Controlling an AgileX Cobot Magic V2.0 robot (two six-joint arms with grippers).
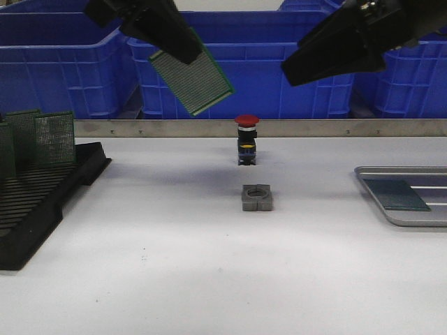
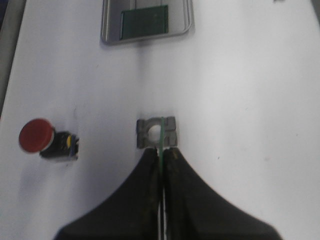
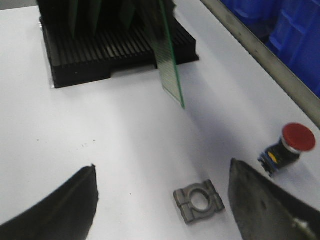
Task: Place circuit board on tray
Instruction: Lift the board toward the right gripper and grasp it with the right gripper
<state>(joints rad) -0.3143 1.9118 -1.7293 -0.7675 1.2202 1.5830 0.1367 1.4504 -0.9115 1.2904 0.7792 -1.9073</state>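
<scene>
My left gripper (image 1: pixel 183 52) is shut on a green circuit board (image 1: pixel 193 81) and holds it tilted in the air, high over the table's middle left. In the left wrist view the board (image 2: pixel 162 135) shows edge-on between the closed fingers (image 2: pixel 145 175). It also hangs in the right wrist view (image 3: pixel 169 65). The silver-grey tray (image 1: pixel 391 209) lies at the right edge with one dark board (image 1: pixel 395 195) on it; it also shows in the left wrist view (image 2: pixel 110 25). My right gripper (image 1: pixel 290 73) is open and empty, high on the right; its fingers (image 3: pixel 70 200) stand wide apart.
A grey metal clamp block (image 1: pixel 257 197) lies mid-table. A red push button (image 1: pixel 246 138) stands behind it. A black slotted rack (image 1: pixel 42 195) with several green boards is at the left. Blue bins (image 1: pixel 279 63) line the back behind a metal rail.
</scene>
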